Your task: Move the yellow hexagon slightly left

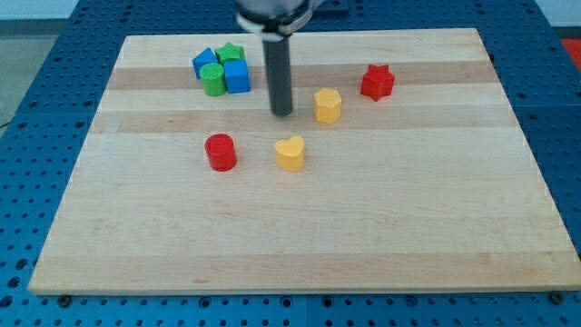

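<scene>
- Currently my tip (pixel 283 113) is resting on the counter (pixel 363 227), just left of the yellow hexagon (pixel 328 105), apparently not touching.
- Being a plain rod, this tool is holding nothing.

The scene was brightly and evenly lit from above, so the pale board (pixel 300 227) showed no glare and the blocks cast only small, soft shadows close to their bases, as under the yellow heart (pixel 290 153) and the red cylinder (pixel 220 152). The rod was dark and a little soft along its length, its top blurred at the view's top, while my tip (pixel 282 113) left a faint shadow on the wood. Block edges were fairly crisp, and the board's far corners showed ordinary perspective narrowing with no marked bending.
</scene>
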